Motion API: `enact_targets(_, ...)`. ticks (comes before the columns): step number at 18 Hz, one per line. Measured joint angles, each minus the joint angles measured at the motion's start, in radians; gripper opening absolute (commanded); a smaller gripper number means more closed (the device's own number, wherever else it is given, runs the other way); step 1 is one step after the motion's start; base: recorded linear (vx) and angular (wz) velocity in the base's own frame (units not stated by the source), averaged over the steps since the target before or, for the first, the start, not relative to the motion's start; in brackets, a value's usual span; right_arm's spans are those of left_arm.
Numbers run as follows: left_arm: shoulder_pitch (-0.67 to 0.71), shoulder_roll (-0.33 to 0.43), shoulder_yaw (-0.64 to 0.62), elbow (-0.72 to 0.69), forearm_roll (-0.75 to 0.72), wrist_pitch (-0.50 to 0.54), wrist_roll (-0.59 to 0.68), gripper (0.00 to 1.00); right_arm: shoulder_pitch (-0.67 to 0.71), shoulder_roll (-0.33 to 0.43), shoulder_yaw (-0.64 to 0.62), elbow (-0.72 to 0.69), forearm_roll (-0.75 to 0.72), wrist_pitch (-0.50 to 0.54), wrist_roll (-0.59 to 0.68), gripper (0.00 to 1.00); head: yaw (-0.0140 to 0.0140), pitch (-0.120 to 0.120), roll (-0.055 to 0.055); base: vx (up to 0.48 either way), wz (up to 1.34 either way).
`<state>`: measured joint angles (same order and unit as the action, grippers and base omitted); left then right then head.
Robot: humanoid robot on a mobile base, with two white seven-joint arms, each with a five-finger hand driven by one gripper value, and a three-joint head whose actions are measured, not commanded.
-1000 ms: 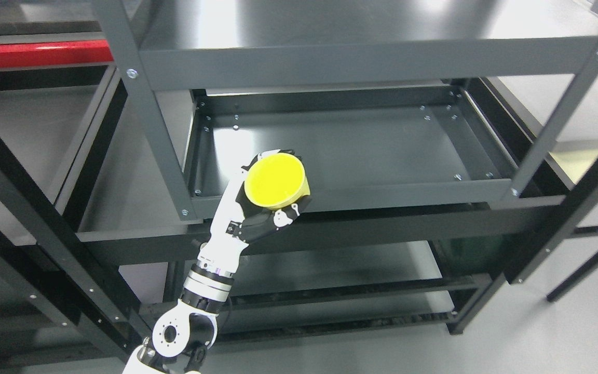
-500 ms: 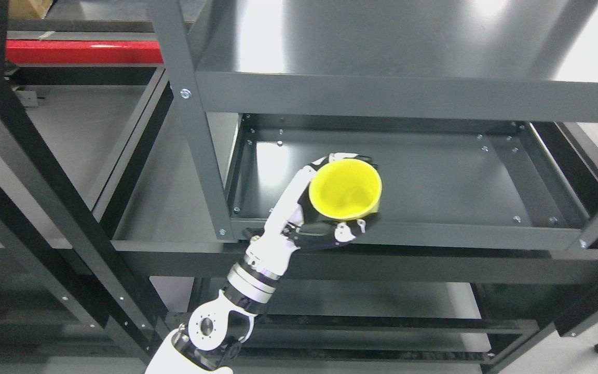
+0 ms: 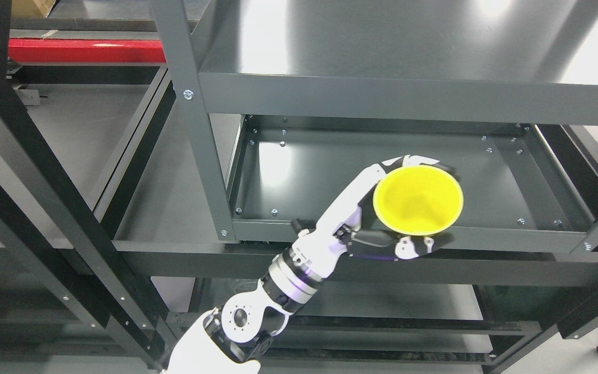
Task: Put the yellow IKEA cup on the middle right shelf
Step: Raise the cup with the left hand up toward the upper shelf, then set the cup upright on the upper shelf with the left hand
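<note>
The left hand (image 3: 382, 228), fingers (image 3: 408, 248) wrapped round the yellow cup (image 3: 417, 200), holds it mouth-up in front of the middle shelf (image 3: 330, 171), near the middle of its width, apparently above the shelf floor.

We're in a warehouse-style lab here: bolted grey steel shelving (image 3: 382, 98), a red beam (image 3: 86, 51), bare grey floor (image 3: 597, 67) beyond.

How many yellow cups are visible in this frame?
1. The yellow cup is held in the left hand, open end up, in front of the middle shelf, near the middle of its width. No other cup shows; the shelf frame hides some areas.
</note>
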<state>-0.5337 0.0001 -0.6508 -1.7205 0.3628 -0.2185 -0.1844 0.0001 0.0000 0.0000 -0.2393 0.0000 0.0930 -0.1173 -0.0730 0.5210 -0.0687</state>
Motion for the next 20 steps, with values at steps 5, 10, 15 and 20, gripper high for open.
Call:
enact_targets(5, -0.132, 0.000, -0.044, -0.006, 0.097, 0.007, 0.000, 0.01, 0.000, 0.000, 0.000, 0.000, 0.000, 0.000, 0.001, 0.99, 0.0000, 0.000, 0.000, 0.000, 0.00)
enact_targets(10, -0.273, 0.000, -0.045, -0.009, 0.222, 0.018, 0.005, 0.00, 0.000, 0.000, 0.000, 0.000, 0.000, 0.000, 0.001, 0.99, 0.0000, 0.000, 0.000, 0.000, 0.00)
enact_targets(15, -0.424, 0.000, -0.018, -0.005, 0.351, 0.112, 0.129, 0.00, 0.000, 0.000, 0.000, 0.000, 0.000, 0.000, 0.001, 0.99, 0.0000, 0.000, 0.000, 0.000, 0.00)
enact_targets(20, -0.584, 0.000, 0.020, 0.054, 0.484, 0.373, 0.377, 0.00, 0.000, 0.000, 0.000, 0.000, 0.000, 0.000, 0.001, 0.99, 0.0000, 0.000, 0.000, 0.000, 0.00)
